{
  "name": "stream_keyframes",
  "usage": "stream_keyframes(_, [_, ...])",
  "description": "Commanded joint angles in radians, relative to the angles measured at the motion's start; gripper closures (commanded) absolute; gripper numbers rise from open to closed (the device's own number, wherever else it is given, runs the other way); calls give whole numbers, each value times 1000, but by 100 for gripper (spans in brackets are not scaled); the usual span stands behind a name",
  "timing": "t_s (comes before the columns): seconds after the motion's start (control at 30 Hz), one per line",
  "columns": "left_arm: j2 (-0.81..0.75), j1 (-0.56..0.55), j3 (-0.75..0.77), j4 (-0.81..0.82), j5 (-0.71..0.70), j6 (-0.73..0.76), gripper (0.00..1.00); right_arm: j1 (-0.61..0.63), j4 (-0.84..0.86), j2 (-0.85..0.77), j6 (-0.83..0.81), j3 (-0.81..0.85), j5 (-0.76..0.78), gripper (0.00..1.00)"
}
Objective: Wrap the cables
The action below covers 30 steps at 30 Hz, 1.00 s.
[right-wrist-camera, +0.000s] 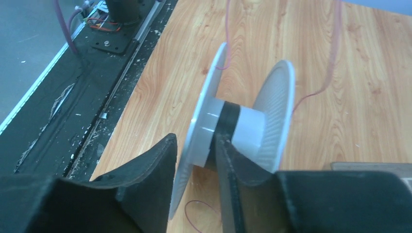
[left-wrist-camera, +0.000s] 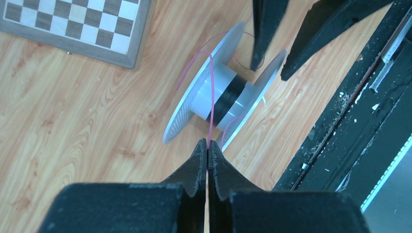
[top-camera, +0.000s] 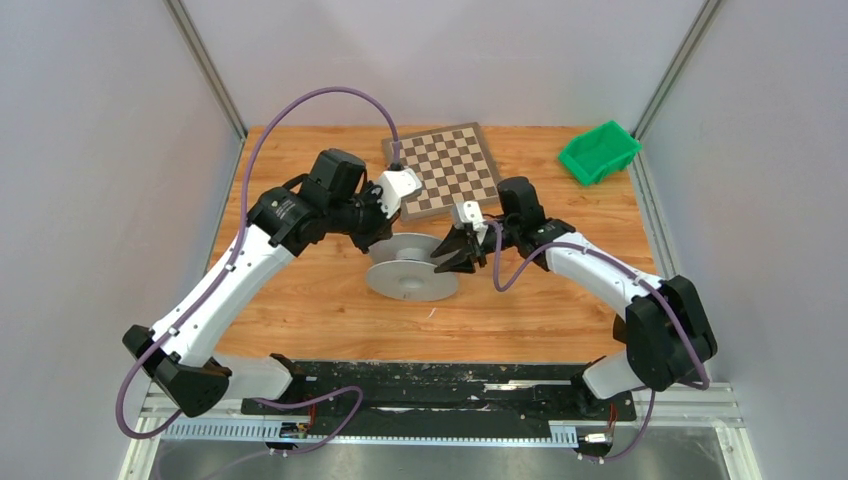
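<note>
Pinching the pink wire (left-wrist-camera: 212, 97) tight in the left claw (left-wrist-camera: 208, 144) for tension toward the spool (left-wrist-camera: 184, 111) on the tabletop (left-wrist-camera: 73, 121); straddling its flange (right-wrist-camera: 201, 111) with the right claw (right-wrist-camera: 194, 143), jaws apart, probably steadying it for winding

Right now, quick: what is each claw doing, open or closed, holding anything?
Left claw: closed on the thin pink wire.
Right claw: open, its fingers either side of one disc of the spool.
</note>
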Motion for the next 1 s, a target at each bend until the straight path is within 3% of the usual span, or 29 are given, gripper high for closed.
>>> stream_keyframes(0.0, [-44, -2, -24, 85, 44, 56, 100, -39, 11, -68, 50, 82, -55, 59])
stream_keyframes(0.23, [-46, -2, -109, 150, 63, 114, 100, -43, 30, -152, 100, 82, -20, 59])
stream_keyframes(0.4, [-110, -2, -216, 304, 157, 190, 100, -40, 346, -202, 350, -10, 242, 51])
stream_keyframes(0.6, [-108, -2, -266, 381, 153, 219, 100, -22, 348, -120, 396, 37, 220, 50])
stream_keyframes(0.8, [-63, -2, -252, 383, 182, 239, 100, 44, 322, -73, 308, 74, 212, 48])
stream_keyframes(0.9, [-46, -2, -243, 379, 197, 247, 100, 63, 316, -46, 295, 98, 256, 52])
stream_keyframes(0.97, [-39, -2, -239, 385, 199, 249, 100, 65, 308, -37, 295, 114, 287, 73])
